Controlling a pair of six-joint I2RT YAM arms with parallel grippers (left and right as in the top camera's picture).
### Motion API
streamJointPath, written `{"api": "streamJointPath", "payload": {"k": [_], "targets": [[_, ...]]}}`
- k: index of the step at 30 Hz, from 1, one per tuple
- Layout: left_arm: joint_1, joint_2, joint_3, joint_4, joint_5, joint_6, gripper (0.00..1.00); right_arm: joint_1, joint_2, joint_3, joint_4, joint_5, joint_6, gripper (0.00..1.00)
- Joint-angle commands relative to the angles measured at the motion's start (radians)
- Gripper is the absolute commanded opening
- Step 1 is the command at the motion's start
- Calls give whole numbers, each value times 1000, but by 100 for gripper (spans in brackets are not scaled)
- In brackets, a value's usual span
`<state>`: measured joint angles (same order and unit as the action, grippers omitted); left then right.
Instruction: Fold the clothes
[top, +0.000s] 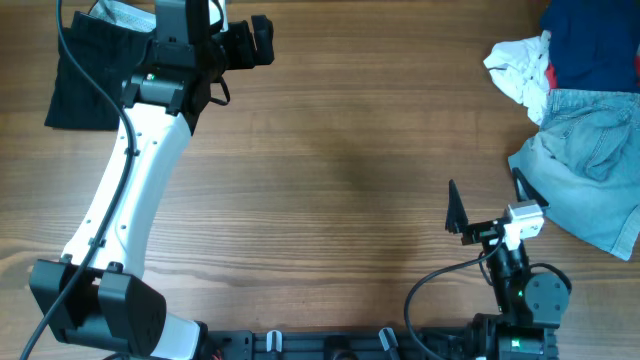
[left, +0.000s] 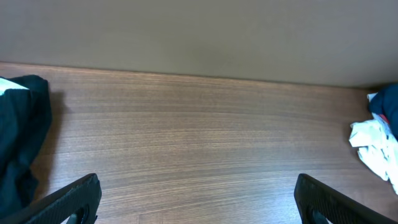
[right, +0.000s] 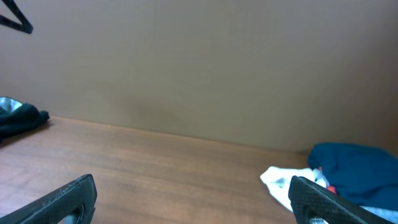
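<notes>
Left claw (left: 198, 202), right claw (right: 194, 202): both agape.

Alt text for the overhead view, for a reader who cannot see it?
Black garment at the table's far left, partly under the left arm, whose left end effector is open and empty. Right end effector open, near right. White cloth, navy garment, denim shorts far right.

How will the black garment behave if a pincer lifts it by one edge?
Probably floppy: the black garment lies flat with soft folds, so it would likely sag from one pinch. A push would probably bunch it on the wood table rather than slide it whole. Unlikely to roll or tip.
</notes>
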<state>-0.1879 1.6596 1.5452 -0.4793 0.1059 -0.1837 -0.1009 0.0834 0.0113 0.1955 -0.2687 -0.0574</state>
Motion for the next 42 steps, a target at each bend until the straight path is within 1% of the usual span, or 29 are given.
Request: {"api": "streamJointPath", "payload": {"k": [1, 3, 5, 12, 26, 30, 33, 35, 39, 42], "targets": [[0, 7, -2, 3, 9, 20, 100, 3, -72, -6, -55, -16, -25, 100], [0, 7, -2, 3, 9, 20, 100, 3, -80, -6, -106, -16, -68, 100], [0, 7, -2, 3, 9, 20, 100, 3, -79, -6, -183, -14, -76, 100], [0, 7, -2, 3, 9, 20, 100, 3, -23, -6, -172, -13, -73, 100], [0, 7, -2, 3, 8, 21, 100, 3, -13, -6, -172, -13, -72, 100], [0, 7, -2, -13, -99, 20, 100, 3, -13, -6, -172, -13, -73, 100], [0, 7, -2, -13, -100, 20, 100, 3, -13, -6, -172, -13, -72, 100], [1, 6, -2, -39, -101, 21, 100, 3, -13, -6, -172, -13, -72, 100], [3, -17, -11, -134, -157, 23, 100, 3, -13, -6, -172, -13, -72, 100], [3, -54, -65, -127, -198, 23, 100, 3, -13, -6, -172, -13, -72, 100]]}}
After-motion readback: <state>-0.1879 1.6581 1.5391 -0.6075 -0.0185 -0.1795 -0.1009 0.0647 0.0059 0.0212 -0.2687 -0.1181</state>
